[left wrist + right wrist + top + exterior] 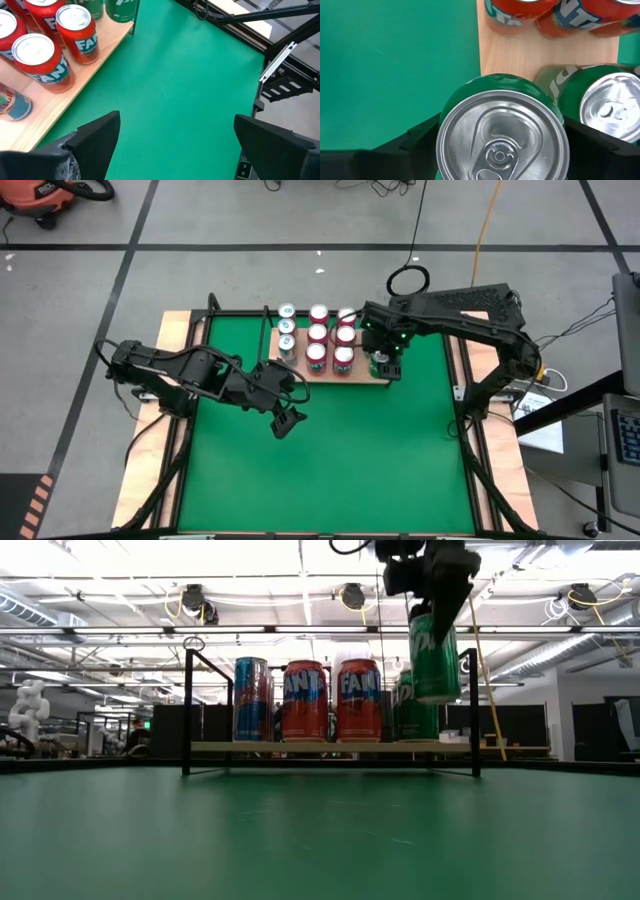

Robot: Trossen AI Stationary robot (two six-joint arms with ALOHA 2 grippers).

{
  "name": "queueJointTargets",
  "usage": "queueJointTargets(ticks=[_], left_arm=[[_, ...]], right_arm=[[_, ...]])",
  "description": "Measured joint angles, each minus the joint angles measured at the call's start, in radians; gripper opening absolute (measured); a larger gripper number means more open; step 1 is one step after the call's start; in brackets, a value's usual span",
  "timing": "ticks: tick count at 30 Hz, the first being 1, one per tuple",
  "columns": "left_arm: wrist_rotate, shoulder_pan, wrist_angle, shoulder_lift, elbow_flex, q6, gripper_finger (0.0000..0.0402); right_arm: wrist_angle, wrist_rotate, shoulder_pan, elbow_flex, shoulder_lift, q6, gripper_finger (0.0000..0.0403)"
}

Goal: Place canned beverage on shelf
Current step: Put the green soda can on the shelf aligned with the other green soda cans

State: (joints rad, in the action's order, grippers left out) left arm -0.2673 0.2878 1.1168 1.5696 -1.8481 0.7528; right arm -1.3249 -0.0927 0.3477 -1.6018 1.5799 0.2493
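Note:
The shelf (300,747) is a light-wood board in thin black rails, and it stands at the far middle of the green mat (330,450). On it stand red cans (332,700), three blue ones (250,698) and a green one (412,720). My right gripper (385,362) is shut on another green can (435,660) above the shelf's right end. Out over the mat, left of the middle, my left gripper (180,145) is open and holds nothing. My right gripper pinches the green can's upper side wall (442,137) between its two fingers (417,142), one on each side just below the rim. The fingers come steeply from above. The can hangs nearly upright, top up, clear of the shelf board.
The standing green can (610,107) is close beside the held one, with bare board (520,55) between it and the red cans. The mat lies in a black frame (465,410) on a wooden tabletop (150,450).

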Motion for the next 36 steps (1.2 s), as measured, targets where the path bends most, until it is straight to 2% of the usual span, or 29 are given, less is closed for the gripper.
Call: queueJointTargets(ticks=[14,36], left_arm=[[0.0,0.0,0.0,0.0,0.0,-0.008,0.0389],[0.0,0.0,0.0,0.0,0.0,-0.027,0.0389]], right_arm=[[0.154,0.014,0.0,0.119,0.0,-0.005,0.0306],[0.239,0.049,0.0,0.215,0.0,-0.001,0.0306]])
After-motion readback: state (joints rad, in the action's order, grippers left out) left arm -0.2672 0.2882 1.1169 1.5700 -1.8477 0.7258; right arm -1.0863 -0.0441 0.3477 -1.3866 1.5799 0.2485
